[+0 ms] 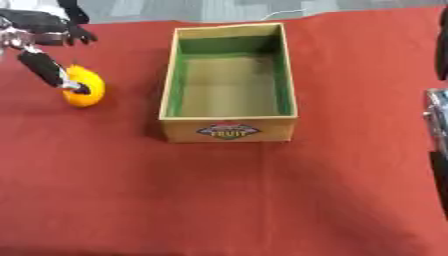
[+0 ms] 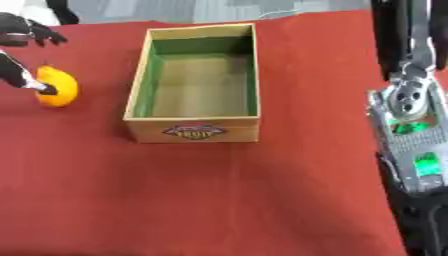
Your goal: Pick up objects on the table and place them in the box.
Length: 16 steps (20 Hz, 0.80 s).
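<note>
Left eye view shows a surface (image 1: pixel 262 200) draped in red cloth, with an open wooden box (image 1: pixel 229 127) standing near the middle. The box is rectangular, tan outside, green on its inner walls, with a bare brownish floor and nothing inside it. Its near end wall carries a diamond-shaped label reading "FRUIT". Well to the left of the box, apart from it, a round orange-yellow fruit (image 1: pixel 87 87) sits on the cloth; its skin looks smooth and bright, with a small dark spot at its top in the right eye view. The robot's left hand (image 1: pixel 44 35) comes in from the upper left corner, black with silver joints, fingers spread; one long dark finger (image 1: pixel 48 70) reaches down and hovers over the fruit, but nothing is wrapped around it. The right arm (image 2: pixel 407 115) shows along the right edge as grey and black housing with green lights; its hand shows at the upper right.
</note>
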{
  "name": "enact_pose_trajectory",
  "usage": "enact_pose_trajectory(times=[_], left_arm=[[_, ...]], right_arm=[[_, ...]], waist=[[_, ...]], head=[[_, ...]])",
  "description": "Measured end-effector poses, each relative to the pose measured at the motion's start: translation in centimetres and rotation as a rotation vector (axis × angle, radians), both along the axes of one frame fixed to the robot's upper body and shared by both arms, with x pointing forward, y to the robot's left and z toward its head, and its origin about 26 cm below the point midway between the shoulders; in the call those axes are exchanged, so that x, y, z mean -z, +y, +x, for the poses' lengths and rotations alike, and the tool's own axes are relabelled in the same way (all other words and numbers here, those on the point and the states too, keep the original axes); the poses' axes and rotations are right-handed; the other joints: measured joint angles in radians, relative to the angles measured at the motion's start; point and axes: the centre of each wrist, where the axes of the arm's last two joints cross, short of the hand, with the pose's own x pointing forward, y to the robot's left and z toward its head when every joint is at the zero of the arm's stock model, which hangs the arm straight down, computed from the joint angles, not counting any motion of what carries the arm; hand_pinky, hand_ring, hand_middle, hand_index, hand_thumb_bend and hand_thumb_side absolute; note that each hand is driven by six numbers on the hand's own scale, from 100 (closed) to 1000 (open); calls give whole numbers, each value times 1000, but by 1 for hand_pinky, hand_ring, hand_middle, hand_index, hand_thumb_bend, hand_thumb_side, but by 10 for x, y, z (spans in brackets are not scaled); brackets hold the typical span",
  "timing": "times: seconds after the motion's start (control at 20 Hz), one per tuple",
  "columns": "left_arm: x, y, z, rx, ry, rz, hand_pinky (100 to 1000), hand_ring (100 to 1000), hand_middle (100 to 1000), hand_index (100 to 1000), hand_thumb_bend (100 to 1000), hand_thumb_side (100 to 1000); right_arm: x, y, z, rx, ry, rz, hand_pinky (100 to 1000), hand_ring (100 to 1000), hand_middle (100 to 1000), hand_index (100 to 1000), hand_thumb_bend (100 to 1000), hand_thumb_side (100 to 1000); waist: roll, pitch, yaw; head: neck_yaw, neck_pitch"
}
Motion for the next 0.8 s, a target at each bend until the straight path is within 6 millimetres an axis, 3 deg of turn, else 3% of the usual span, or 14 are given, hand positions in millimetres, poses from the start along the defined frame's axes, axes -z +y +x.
enact_pose_trajectory(times=[0.25, 0.8], left_arm=[[8, 4, 3, -70, 21, 29, 697, 830, 894, 1000, 836, 634], [24, 11, 8, -201, -7, 84, 697, 825, 875, 1000, 827, 652]], right_arm=[[0, 0, 0, -1, 1, 1, 794, 729, 540, 823, 100, 1000], [0, 0, 0, -3, 1, 2, 795, 727, 539, 823, 100, 1000]], waist=[[2, 4, -4], [3, 11, -13]], head=[[2, -1], [6, -2]])
